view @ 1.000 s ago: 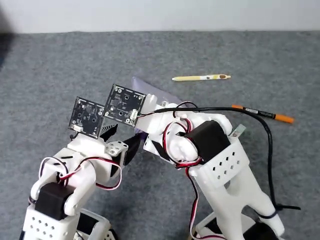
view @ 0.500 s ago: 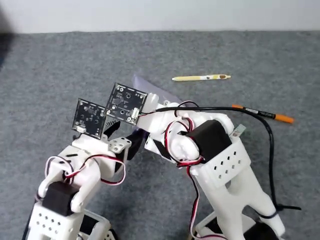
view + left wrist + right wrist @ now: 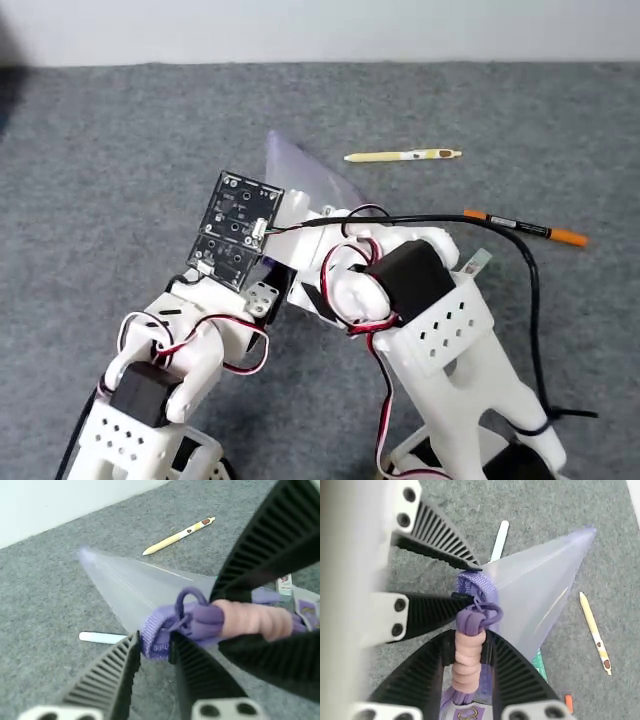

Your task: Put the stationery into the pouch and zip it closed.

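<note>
From above, two arms: the left arm (image 3: 190, 345) at lower left, the right arm (image 3: 440, 320) at lower centre, wrists packed together mid-frame over one see-through purple pouch (image 3: 300, 168). Its pointed corner pokes toward the top of the frame. Two pens here: a yellow pen (image 3: 403, 155) just beyond the pouch and an orange pen (image 3: 525, 228) at right, close by a black cable (image 3: 535, 300). The grey desk (image 3: 100, 150) lies open along the left and the upper right, up to the white wall.

On the left wrist camera, the left gripper (image 3: 154, 641) has its fingers pinched narrow on the pouch's purple fabric end. Facing it, the right gripper (image 3: 218, 620) clamps the pink zip pull (image 3: 250, 620). One white pen (image 3: 100, 638) lies partly behind the pouch. One small white block (image 3: 284, 584) sits near the right fingers.

The right wrist camera shows the same two grips from the other side, with the tips of both grippers nearly touching. That makes three pens in all. There is open desk all around the pouch's point.
</note>
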### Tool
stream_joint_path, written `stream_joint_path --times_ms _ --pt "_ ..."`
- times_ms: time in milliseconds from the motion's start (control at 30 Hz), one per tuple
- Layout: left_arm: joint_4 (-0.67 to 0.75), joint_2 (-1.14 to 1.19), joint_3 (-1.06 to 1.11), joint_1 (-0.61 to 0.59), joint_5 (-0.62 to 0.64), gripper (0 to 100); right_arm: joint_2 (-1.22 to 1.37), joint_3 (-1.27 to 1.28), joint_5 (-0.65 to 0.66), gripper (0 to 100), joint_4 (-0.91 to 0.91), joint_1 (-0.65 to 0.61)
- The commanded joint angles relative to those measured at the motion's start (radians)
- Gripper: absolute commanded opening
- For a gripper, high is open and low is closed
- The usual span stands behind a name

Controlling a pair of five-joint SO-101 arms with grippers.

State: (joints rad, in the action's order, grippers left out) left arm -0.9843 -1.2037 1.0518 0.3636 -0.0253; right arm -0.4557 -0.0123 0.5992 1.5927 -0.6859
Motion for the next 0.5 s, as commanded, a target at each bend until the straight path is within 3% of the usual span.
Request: stream_joint_path --times_ms 0,333,467 --pt "0.018 0.009 -0.008 0.003 -0.012 7 -0.028 -0.008 -0.012 0.8 0.005 -0.001" --pt "0.018 0.008 -0.01 0.002 -0.006 7 -0.028 -0.008 -0.014 0.8 0.005 0.001" --pt "0.018 0.006 -0.01 0.002 -0.009 1 -0.028 -0.009 -0.052 0.8 0.005 0.001"
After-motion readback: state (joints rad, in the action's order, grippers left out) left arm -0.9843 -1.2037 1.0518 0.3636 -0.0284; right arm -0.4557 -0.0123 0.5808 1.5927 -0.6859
